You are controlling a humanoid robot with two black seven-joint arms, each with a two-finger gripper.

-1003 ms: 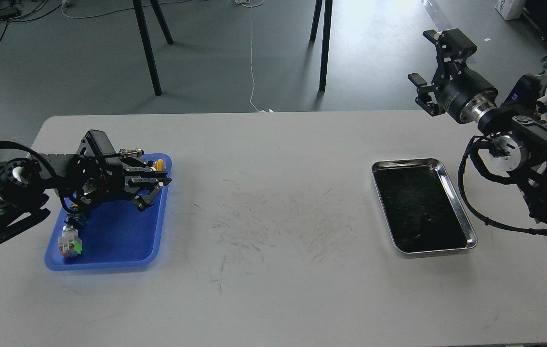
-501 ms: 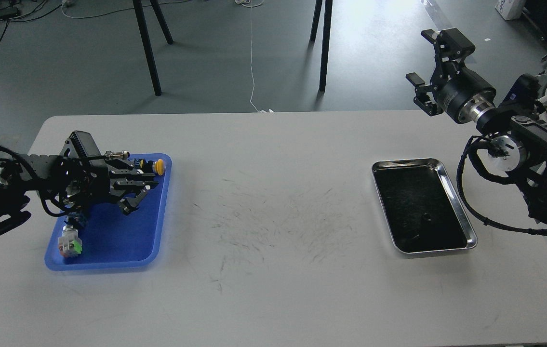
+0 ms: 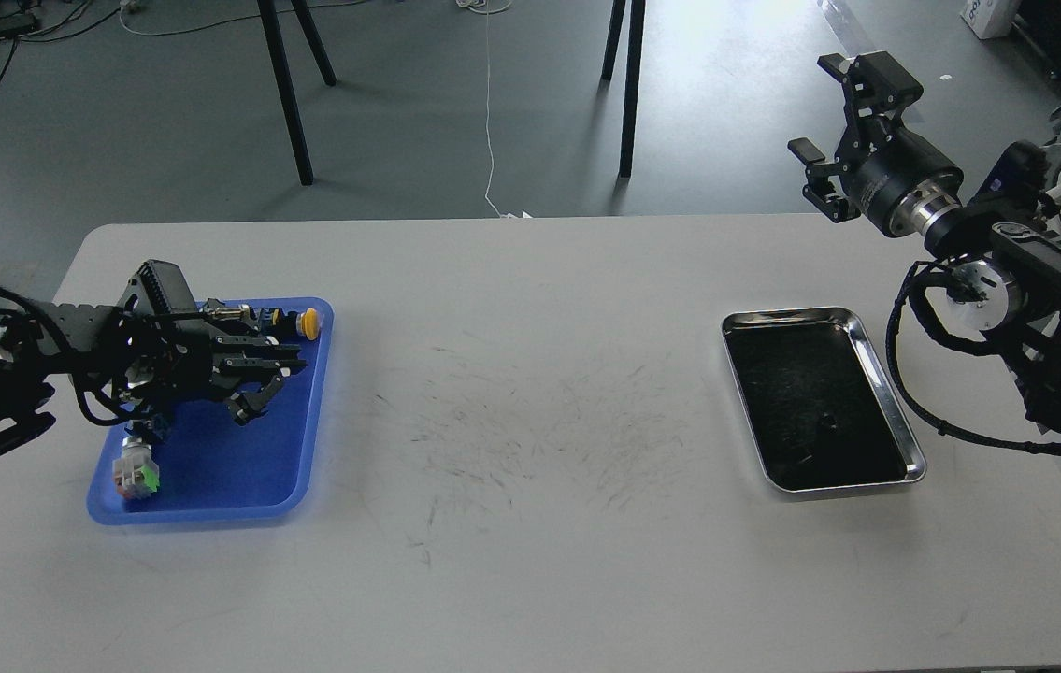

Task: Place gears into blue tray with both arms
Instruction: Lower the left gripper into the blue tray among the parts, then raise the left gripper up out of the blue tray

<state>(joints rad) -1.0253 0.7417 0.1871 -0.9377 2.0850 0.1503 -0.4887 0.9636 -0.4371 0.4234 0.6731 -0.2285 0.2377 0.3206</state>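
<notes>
The blue tray point(image 3: 212, 467) lies at the table's left end. My left gripper point(image 3: 270, 381) hovers low over the tray's far half, its fingers spread open and nothing visible between them. My right gripper point(image 3: 818, 107) is raised beyond the table's far right corner, open and empty, well above and behind the steel tray point(image 3: 904, 439). A faint small dark bump point(image 3: 827, 421) shows on the steel tray's dark bottom; I cannot tell whether it is a gear. No other gears can be made out.
In the blue tray lie a yellow-capped piece point(image 3: 309, 321) at the far right corner and a white, green and red piece point(image 3: 136, 472) near the left side. Black stand legs point(image 3: 287, 93) rise from the floor behind the table.
My left gripper has drawn back to the left across the blue tray, uncovering the yellow-capped piece. The right arm has hardly moved.
</notes>
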